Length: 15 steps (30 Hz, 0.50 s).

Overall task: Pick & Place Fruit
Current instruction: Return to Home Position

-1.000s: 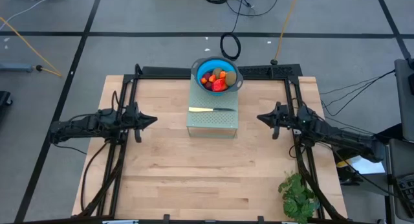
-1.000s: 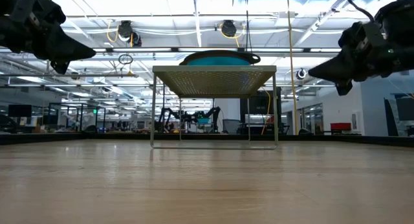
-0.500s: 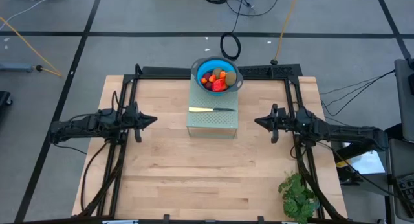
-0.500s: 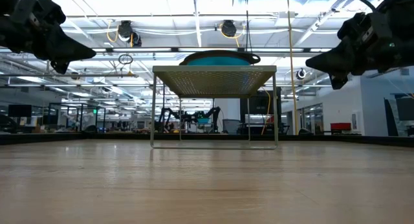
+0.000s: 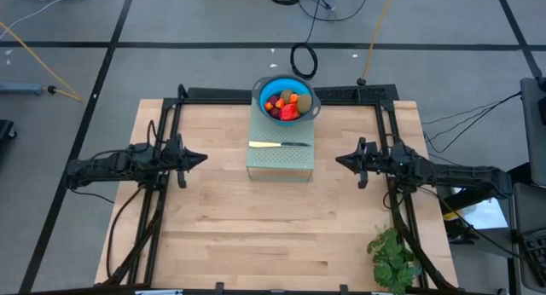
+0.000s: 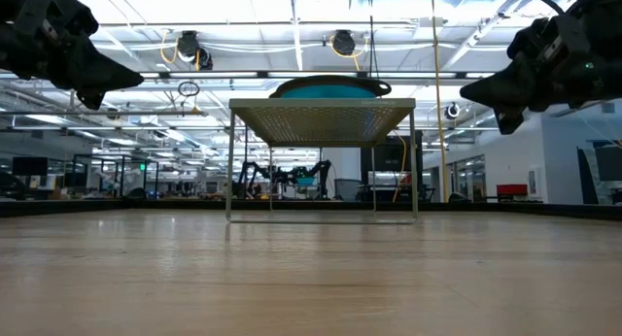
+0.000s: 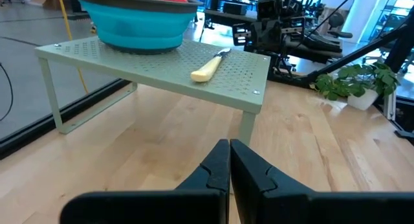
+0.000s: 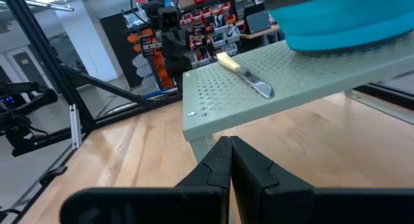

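Left pincer [image 5: 201,158], right pincer [image 5: 339,159]: both closed.

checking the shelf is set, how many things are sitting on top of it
2. The blue bowl, holding the fruit, sits at the far end of the shelf; the yellow-handled knife lies just in front of it. Nothing else shows on top.
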Motion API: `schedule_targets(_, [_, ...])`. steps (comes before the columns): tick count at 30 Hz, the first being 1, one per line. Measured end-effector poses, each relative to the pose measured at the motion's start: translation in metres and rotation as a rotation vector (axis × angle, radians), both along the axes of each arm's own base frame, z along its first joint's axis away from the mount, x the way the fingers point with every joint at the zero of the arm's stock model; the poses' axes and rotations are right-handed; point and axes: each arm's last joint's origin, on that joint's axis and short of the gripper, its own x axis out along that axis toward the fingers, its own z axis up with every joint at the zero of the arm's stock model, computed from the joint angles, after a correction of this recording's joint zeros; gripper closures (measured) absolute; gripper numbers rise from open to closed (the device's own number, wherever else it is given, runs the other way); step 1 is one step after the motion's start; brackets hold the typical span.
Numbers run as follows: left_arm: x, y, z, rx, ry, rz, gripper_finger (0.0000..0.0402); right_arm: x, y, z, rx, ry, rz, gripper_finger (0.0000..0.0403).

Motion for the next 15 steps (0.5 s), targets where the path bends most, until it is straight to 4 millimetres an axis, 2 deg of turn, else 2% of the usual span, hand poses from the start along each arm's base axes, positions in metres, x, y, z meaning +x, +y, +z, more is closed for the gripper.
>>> schedule_targets(7, [0.002, 0.000, 0.002, 0.002, -0.053, -0.018, 0.0392, -0.003, 0.000, 0.005, -0.019, -0.048, -0.029, 0.0403])
schedule_targets(12, [0.008, 0.000, -0.012, -0.004, -0.065, -0.023, 0.0392, -0.007, 0.001, 0.009, -0.030, -0.093, -0.028, 0.0403])
schedule_targets(15, [0.009, 0.000, -0.013, -0.005, -0.071, -0.020, 0.0392, -0.009, 0.001, 0.009, -0.033, -0.092, -0.028, 0.0403])
